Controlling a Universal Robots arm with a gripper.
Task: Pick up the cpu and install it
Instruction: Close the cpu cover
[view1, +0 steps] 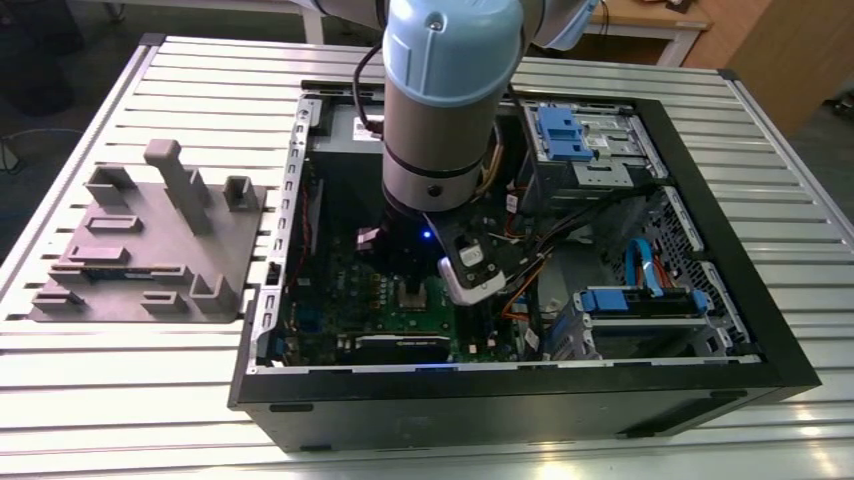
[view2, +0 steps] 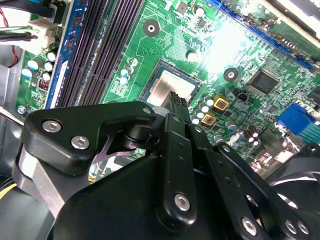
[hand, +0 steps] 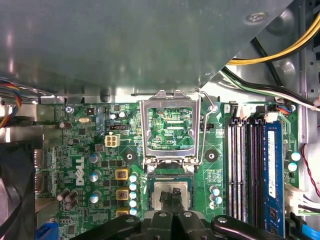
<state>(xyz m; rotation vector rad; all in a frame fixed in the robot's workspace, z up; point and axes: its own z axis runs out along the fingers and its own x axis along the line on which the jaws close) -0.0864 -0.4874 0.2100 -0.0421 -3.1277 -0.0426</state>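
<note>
The cpu (hand: 172, 189) is a small silver square lying flat in the socket of the green motherboard (hand: 90, 150) inside the open computer case (view1: 534, 400). In the exterior view the cpu (view1: 416, 292) shows just below the arm's black wrist. My gripper (hand: 170, 197) hangs right over the chip with its black fingertips drawn together above its middle, nothing held between them. In the second wrist view the gripper (view2: 177, 102) covers one edge of the cpu (view2: 167, 90). Whether the tips touch the metal top I cannot tell.
The silver socket frame (hand: 172, 131) stands hinged open beside the socket, its lever (hand: 207, 107) raised. Memory slots (hand: 245, 170) and a blue stick (hand: 272, 165) lie close by. Yellow cables (hand: 285, 47), blue drive cages (view1: 577, 135) and a grey fixture plate (view1: 147, 240) surround the work.
</note>
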